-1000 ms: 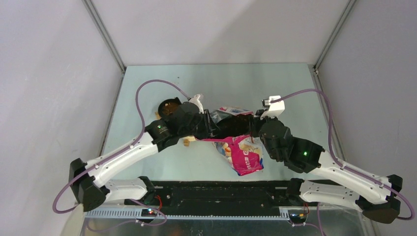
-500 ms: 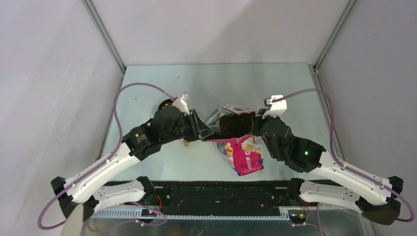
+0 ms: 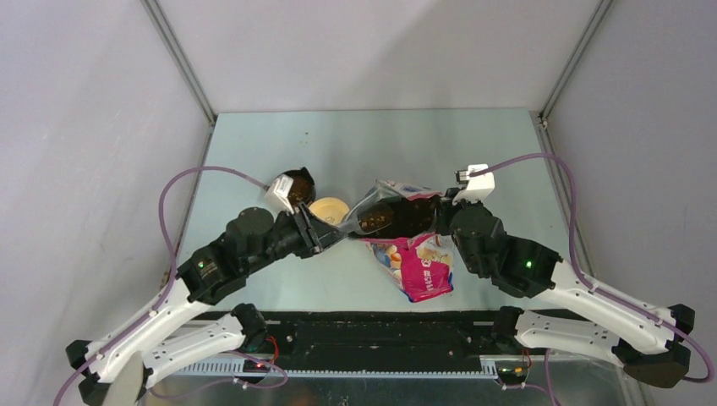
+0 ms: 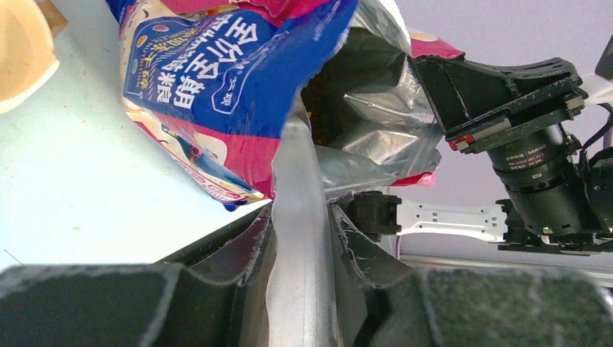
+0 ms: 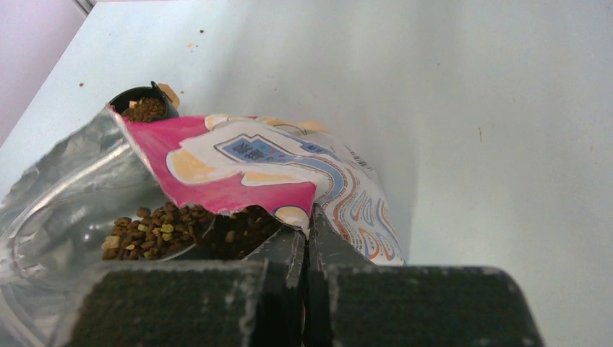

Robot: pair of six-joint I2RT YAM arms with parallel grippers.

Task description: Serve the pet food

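Note:
The pet food (image 5: 155,235), dark brown kibble, fills the clear scoop (image 5: 50,224) at the mouth of the blue-and-pink bag (image 5: 246,170). From above the kibble (image 3: 393,216) shows at the bag's (image 3: 420,264) open top. My left gripper (image 3: 324,233) is shut on the scoop's clear handle (image 4: 298,217), in the left wrist view (image 4: 300,211). My right gripper (image 3: 440,223) is shut on the bag's torn edge, jaws pressed together (image 5: 307,225). The bag's blue side (image 4: 238,72) hangs just ahead of the left gripper.
A black cup with kibble (image 3: 296,186) stands left of the bag, also in the right wrist view (image 5: 144,108). A tan bowl (image 3: 328,210) sits between it and the scoop, at the left wrist view's top left (image 4: 22,58). A few crumbs lie on the table (image 5: 191,45).
My left arm has drawn back to the left and toward its base, pulling the scoop with it and uncovering the tan bowl. The right arm and bag have stayed put.

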